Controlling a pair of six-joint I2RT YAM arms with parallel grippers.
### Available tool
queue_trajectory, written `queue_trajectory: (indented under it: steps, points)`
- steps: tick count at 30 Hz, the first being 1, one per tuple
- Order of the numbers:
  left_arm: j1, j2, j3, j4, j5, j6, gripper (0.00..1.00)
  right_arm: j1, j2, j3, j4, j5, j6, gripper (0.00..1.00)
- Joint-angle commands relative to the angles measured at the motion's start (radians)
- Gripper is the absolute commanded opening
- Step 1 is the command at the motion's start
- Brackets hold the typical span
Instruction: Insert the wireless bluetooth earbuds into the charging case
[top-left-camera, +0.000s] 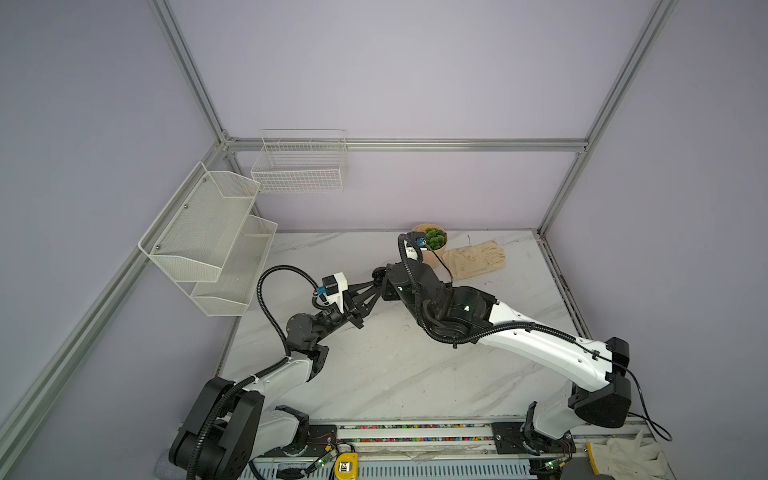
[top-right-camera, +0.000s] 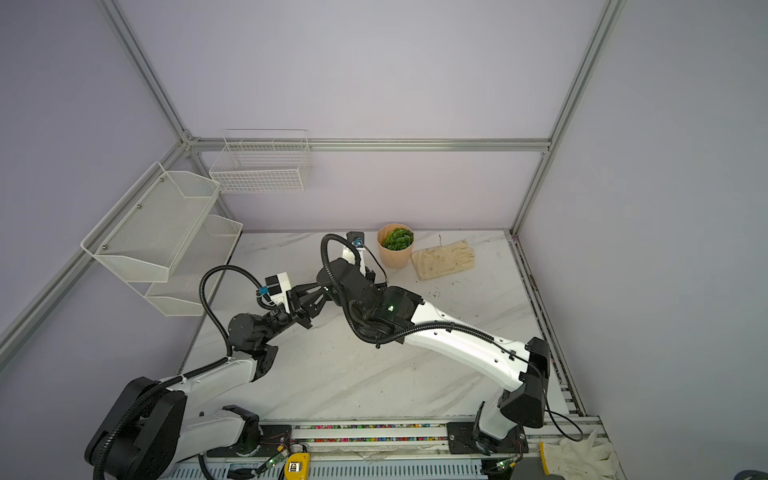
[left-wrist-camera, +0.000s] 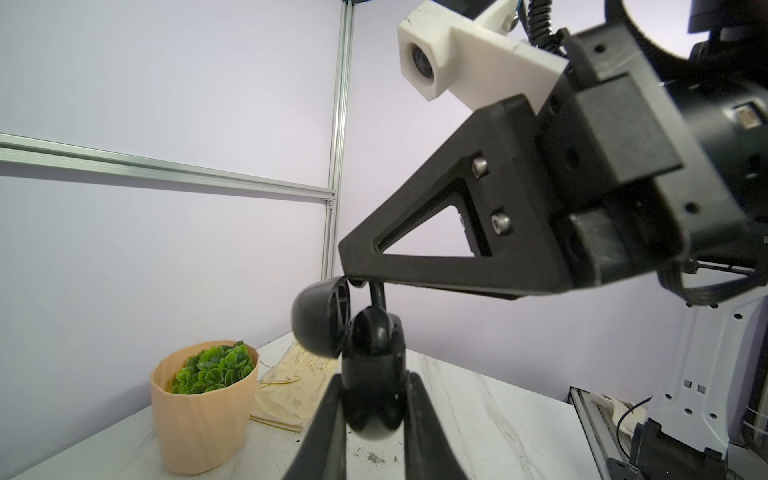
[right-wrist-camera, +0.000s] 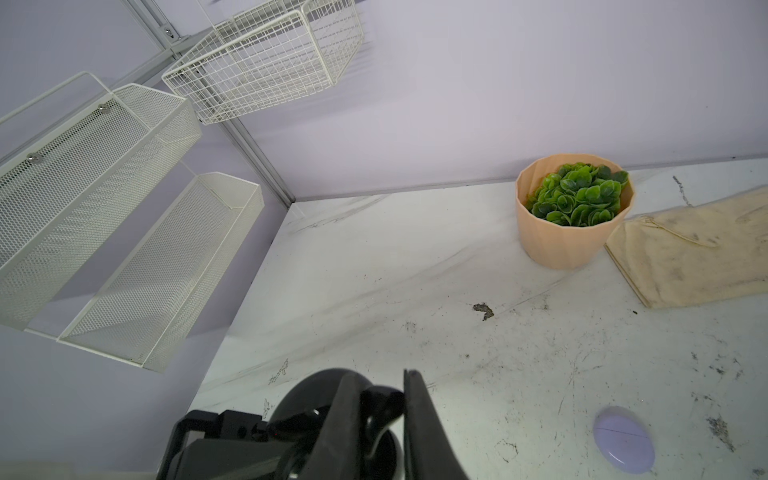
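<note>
Top views both set the mesh shelves (top-left-camera: 208, 241) on the wall at 9 o'clock of the counter (top-left-camera: 395, 374), with the wire basket (top-left-camera: 299, 170) hung at about 11 o'clock. A little toward 12 o'clock from the counter's middle, my left end effector (left-wrist-camera: 374, 380) is drawn in narrow. In the left wrist view it is clamped on the body of the black charging case (left-wrist-camera: 374, 407), held up with its lid (left-wrist-camera: 318, 320) swung open. My right end effector (right-wrist-camera: 380, 388) meets it there, pinched narrow on the stem of a black earbud (left-wrist-camera: 375, 328). The earbud's head points down into the case's mouth, but I cannot tell whether it is fully seated. At the counter's back edge, 12 o'clock, stands the peach pot (top-right-camera: 395, 257) with its green plant (top-right-camera: 397, 239). A cream glove (top-right-camera: 444, 259) lies flat just beside the pot, at its 3 o'clock. The right wrist view shows a lilac case (right-wrist-camera: 623, 440) lying shut on the counter, well apart from the pot.
</note>
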Motion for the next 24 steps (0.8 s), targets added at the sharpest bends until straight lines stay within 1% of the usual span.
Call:
queue_trajectory:
  steps: [1, 15, 24]
  points:
    - [-0.003, -0.023, 0.049, 0.066, -0.013, 0.002, 0.00, 0.009, -0.014, -0.021, 0.031, 0.025, 0.021, 0.13]
    - [-0.003, -0.026, 0.045, 0.068, -0.020, 0.002, 0.00, 0.031, 0.008, -0.023, 0.036, 0.008, 0.033, 0.13]
    - [-0.003, -0.028, 0.043, 0.067, -0.022, 0.002, 0.00, 0.032, 0.006, -0.031, 0.020, 0.012, 0.039, 0.16]
